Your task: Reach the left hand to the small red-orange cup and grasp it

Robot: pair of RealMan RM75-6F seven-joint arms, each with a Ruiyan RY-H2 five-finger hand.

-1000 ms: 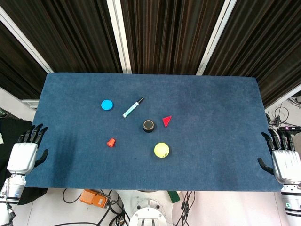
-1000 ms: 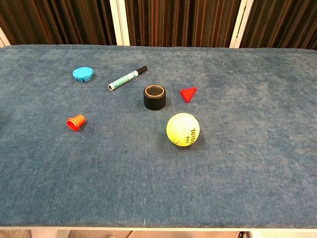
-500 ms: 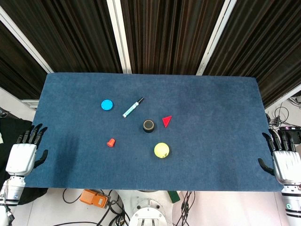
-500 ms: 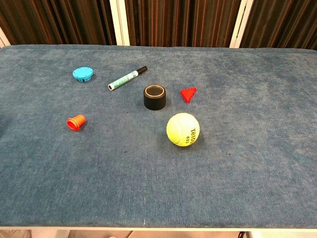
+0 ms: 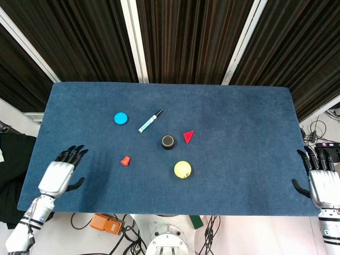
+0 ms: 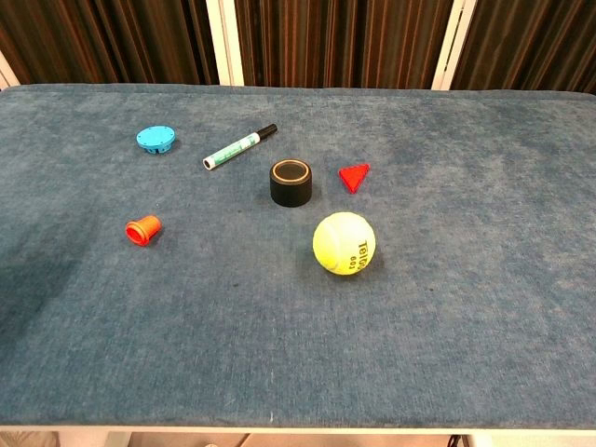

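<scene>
The small red-orange cup (image 5: 125, 160) (image 6: 143, 229) lies on its side on the blue table, left of centre. My left hand (image 5: 59, 173) hovers over the table's front left part, fingers spread and holding nothing, well to the left of the cup. My right hand (image 5: 320, 180) stays at the table's right edge, open and empty. Neither hand shows in the chest view; only a shadow falls on the cloth at the left.
A yellow tennis ball (image 5: 183, 169), a black cylinder (image 5: 168, 142), a red triangle (image 5: 188, 136), a green-and-white marker (image 5: 150, 121) and a blue disc (image 5: 120, 118) lie around the cup on the blue table (image 5: 239, 133).
My left hand has moved from beyond the table's left edge to over the table, toward the cup. The right hand has barely shifted.
</scene>
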